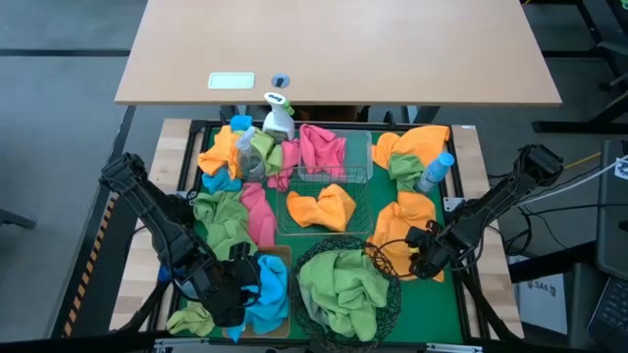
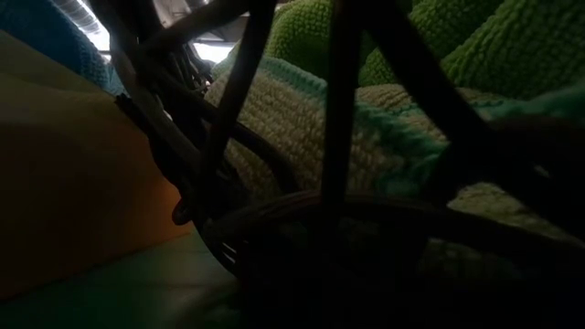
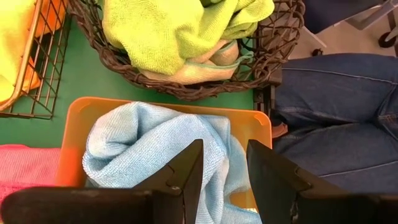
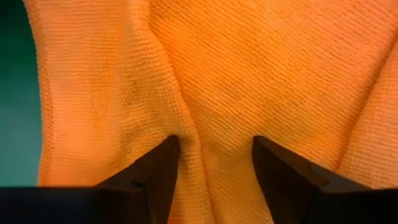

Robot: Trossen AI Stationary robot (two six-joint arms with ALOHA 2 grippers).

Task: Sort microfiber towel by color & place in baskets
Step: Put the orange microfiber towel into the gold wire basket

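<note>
A: Where is the right end effector (image 1: 424, 257) sitting?

B: It is pressing down on an orange towel (image 4: 236, 74) at the right side of the green worktop (image 1: 432, 299), just beside the round black basket (image 1: 385, 294). In the right wrist view its fingers (image 4: 155, 168) are standing spread, with a ridge of the orange cloth bunching up between them; whether they are already squeezing that fold I cannot quite tell.

A: And the left one?

B: The left end effector (image 3: 222, 177) is hanging over the tan bin (image 3: 84, 121) at the near left corner, fingers apart, with a blue towel (image 3: 137, 146) lying in the bin right under and between the tips. It looks loose rather than pinched.

A: The other baskets?

B: The round black basket is holding green towels (image 1: 339, 284). A wire basket (image 1: 361, 201) in the middle is holding another orange towel (image 1: 322, 206). More towels are lying scattered along the far side, by a spray bottle (image 1: 278, 118).
</note>
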